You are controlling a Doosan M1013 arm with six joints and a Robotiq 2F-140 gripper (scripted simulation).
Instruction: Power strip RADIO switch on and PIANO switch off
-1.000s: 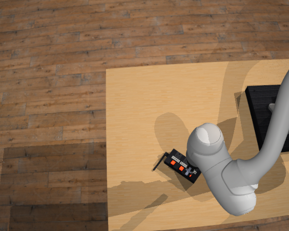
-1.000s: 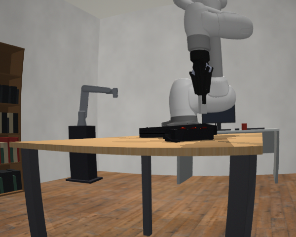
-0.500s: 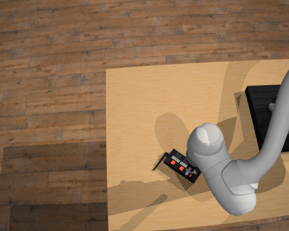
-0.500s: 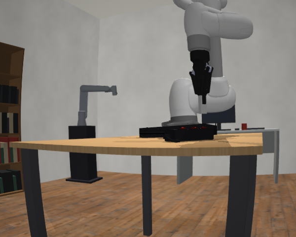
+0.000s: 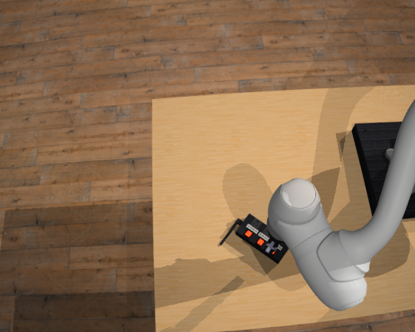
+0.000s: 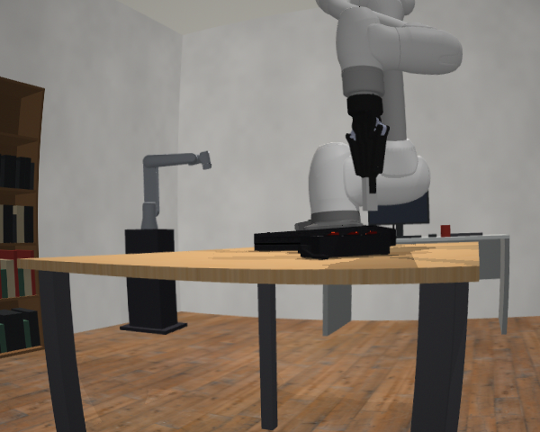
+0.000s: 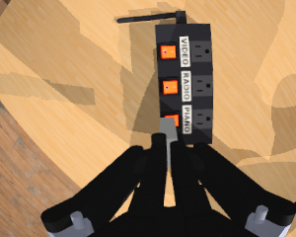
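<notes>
The black power strip (image 7: 184,83) lies flat on the wooden table, also seen in the top view (image 5: 261,238) and low in the exterior view (image 6: 346,241). It has three orange rocker switches beside white labels: VIDEO (image 7: 168,51) farthest, RADIO (image 7: 170,86) in the middle, PIANO (image 7: 172,120) nearest. A short black cord (image 7: 148,19) sticks out of the far end. My gripper (image 7: 168,128) is shut and empty, its fingertips together right over the PIANO switch. In the exterior view the gripper tips (image 6: 371,200) hang a little above the strip, apart from it.
My arm's black base plate (image 5: 382,164) sits at the table's right side. The table's left edge (image 5: 153,214) and front edge are well away from the strip. A second grey arm on a black pedestal (image 6: 150,241) and a bookshelf (image 6: 7,209) stand off the table.
</notes>
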